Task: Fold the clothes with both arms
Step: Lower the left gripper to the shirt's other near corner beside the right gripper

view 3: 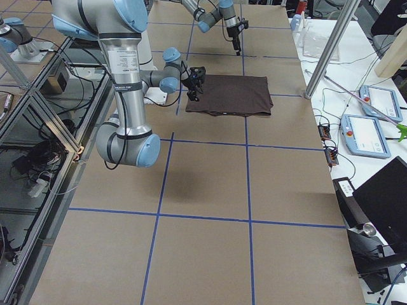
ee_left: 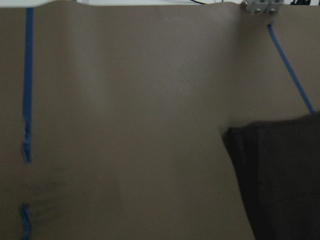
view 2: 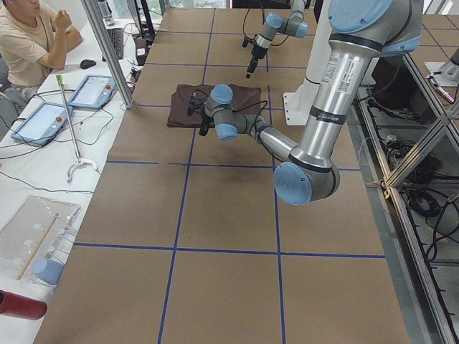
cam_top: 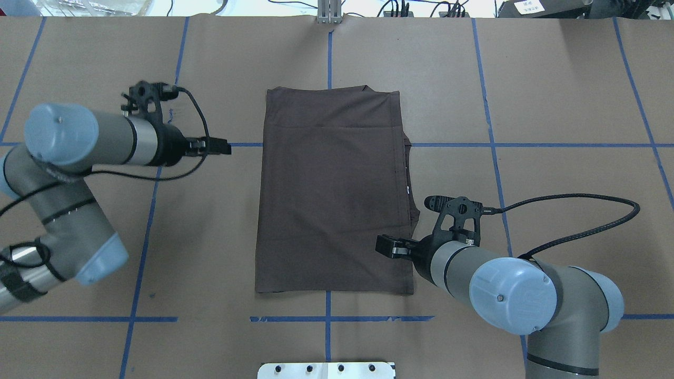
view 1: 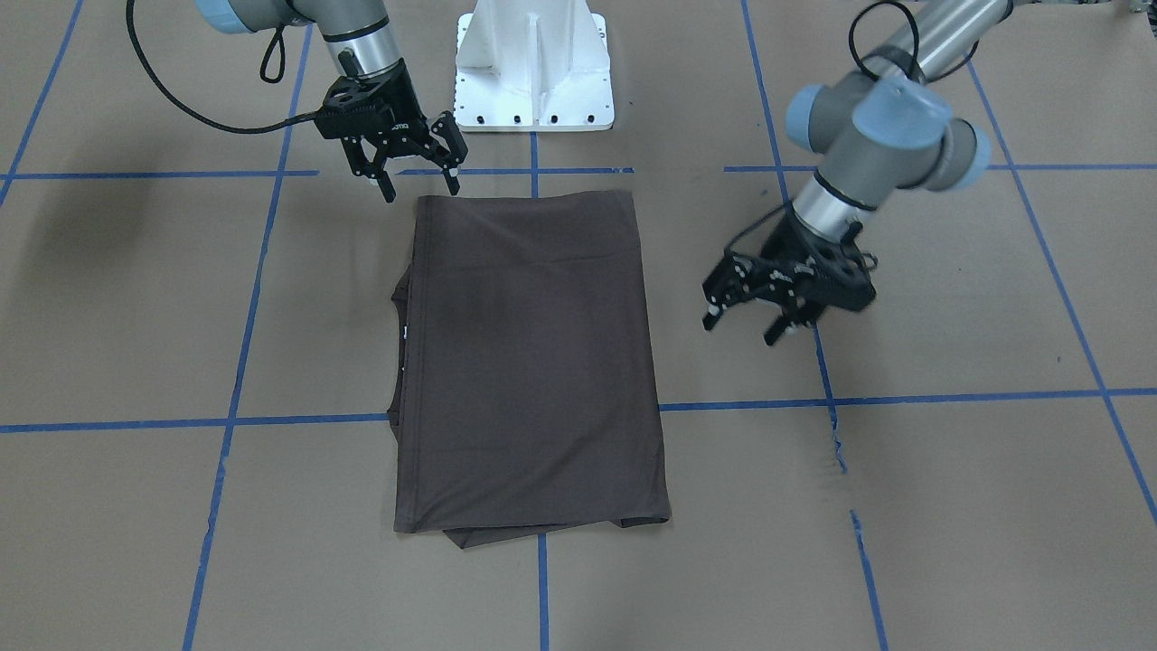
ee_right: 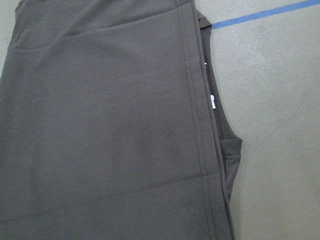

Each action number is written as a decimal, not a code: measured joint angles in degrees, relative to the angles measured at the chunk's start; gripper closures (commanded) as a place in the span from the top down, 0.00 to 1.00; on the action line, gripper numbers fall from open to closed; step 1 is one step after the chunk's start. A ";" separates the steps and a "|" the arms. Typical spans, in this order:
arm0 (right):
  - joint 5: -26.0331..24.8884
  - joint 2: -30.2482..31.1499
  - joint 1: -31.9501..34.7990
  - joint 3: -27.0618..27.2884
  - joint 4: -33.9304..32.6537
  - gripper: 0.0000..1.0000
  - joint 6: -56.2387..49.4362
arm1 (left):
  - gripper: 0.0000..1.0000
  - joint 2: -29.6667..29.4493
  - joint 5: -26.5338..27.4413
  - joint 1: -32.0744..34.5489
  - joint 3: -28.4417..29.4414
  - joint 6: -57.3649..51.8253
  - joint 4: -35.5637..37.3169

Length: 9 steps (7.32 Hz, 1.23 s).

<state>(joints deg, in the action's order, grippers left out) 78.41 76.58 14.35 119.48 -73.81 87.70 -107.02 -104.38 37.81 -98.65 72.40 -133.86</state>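
One T-shirt, dark brown, folded to a tall rectangle and lying flat mid-worktop, one short edge toward the white pedestal. The top layer is smooth, with a faint crease across it near the pedestal end. On the robot's right side the collar edge pokes out from under the fold, and a white tag shows there; the right wrist view has the stitched hem running along that same side. At the far short edge a lower layer sticks out slightly. Right tool: jaws apart, nothing in them, fingers pointing down at the shirt's near right corner. The tips do not touch the cloth. Left tool: jaws also spread, nothing held, off the shirt's left long edge with bare paper between, tilted toward the cloth. The left wrist view is dim and catches only a shirt corner at lower right. The worktop is brown paper with a grid of blue tape lines. A person sits at the side desk past the far edge.
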 measured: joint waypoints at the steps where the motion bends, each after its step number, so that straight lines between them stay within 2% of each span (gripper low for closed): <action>1: 0.11 -0.02 0.49 0.01 0.02 1.00 0.26 | 0.72 2.02 4.30 -5.64 -3.38 7.92 0.00; 3: 0.14 -0.03 0.88 -0.04 0.02 1.00 1.93 | 0.57 3.22 11.48 -15.45 -5.99 20.21 0.27; 5: 0.09 0.02 0.96 -0.07 0.02 1.00 2.66 | 0.55 3.10 15.54 -22.16 -7.48 27.30 2.82; 9: 0.08 0.06 1.01 -0.12 -0.02 1.00 2.83 | 0.55 3.38 17.17 -24.61 -7.00 29.51 4.37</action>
<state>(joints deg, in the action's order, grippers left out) 78.49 76.64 15.36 119.36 -73.83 90.52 -103.65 -87.21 13.19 -105.66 101.91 -129.49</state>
